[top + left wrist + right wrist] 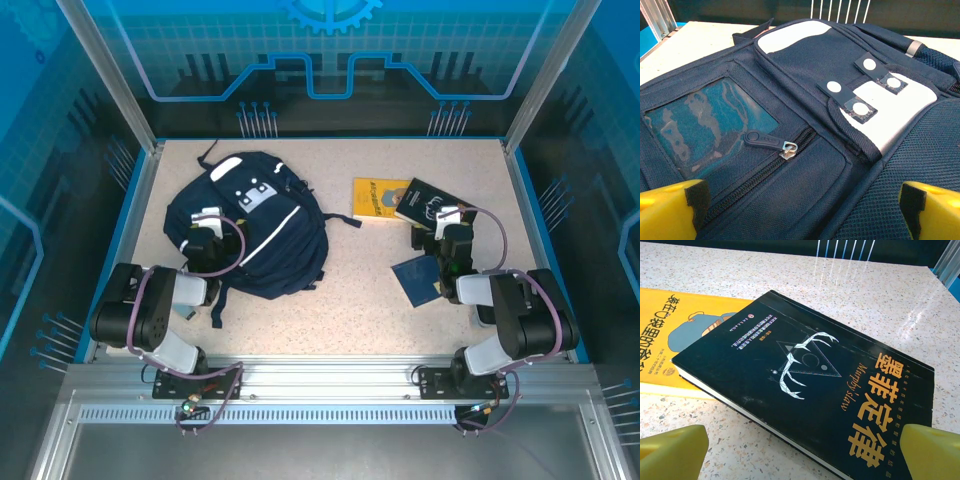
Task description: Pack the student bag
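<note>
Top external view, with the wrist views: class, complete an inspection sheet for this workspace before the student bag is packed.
Surface: speckled beige table.
Job's things: student bag lying flat, left; yellow book, black book overlapping it, blue book, right.
Clutter: nothing seen.
Pincers: left pincer open over the bag; right pincer open over the black book.
Cables: cables looped along both arms.
Surroundings: aluminium frame, blue panels.

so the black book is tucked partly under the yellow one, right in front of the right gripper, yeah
Not quite. The black book lies partly on top of the yellow book, not under it; the right wrist view shows its corner overlapping the yellow cover. It does sit right in front of the right gripper.
</note>
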Tool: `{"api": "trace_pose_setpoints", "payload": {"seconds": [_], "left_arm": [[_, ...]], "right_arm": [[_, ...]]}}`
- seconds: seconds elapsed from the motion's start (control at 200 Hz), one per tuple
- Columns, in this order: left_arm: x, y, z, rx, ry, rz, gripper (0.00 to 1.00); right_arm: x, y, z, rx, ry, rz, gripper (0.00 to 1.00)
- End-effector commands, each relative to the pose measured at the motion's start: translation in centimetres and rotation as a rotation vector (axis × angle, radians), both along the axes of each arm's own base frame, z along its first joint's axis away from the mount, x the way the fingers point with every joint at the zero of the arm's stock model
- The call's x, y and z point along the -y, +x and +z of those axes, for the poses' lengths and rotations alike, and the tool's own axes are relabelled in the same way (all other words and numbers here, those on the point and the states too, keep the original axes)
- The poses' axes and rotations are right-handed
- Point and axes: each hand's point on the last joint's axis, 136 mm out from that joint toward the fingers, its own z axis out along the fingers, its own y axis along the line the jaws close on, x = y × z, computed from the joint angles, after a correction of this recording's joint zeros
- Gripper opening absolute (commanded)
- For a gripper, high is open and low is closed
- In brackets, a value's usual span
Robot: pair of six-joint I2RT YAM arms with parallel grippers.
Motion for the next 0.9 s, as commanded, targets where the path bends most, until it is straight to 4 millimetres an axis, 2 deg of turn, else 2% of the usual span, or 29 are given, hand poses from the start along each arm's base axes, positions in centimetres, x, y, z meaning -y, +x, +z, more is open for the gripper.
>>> {"api": "trace_pose_setpoints", "payload": {"seconds": [0.0, 0.73, 0.855, 0.895], "left_arm": [[0.2, 0.5, 0.7, 0.022, 0.004, -0.018, 0.99], [0.1, 0.4, 0.7, 0.022, 0.003, -0.017, 0.99], [-0.5, -0.3, 1.7, 0.068, 0.005, 0.021, 0.99], [-0.7, -0.8, 2.3, 0.079, 0.003, 0.033, 0.99]], "right_arm": [[0.1, 0.7, 1.2, 0.044, 0.013, -0.006, 1.00], [0.2, 0.7, 1.2, 0.042, 0.013, -0.007, 1.00], [0.2, 0.7, 1.7, 0.045, 0.007, -0.013, 1.00], [-0.7, 0.6, 2.2, 0.055, 0.001, 0.040, 1.00]]}}
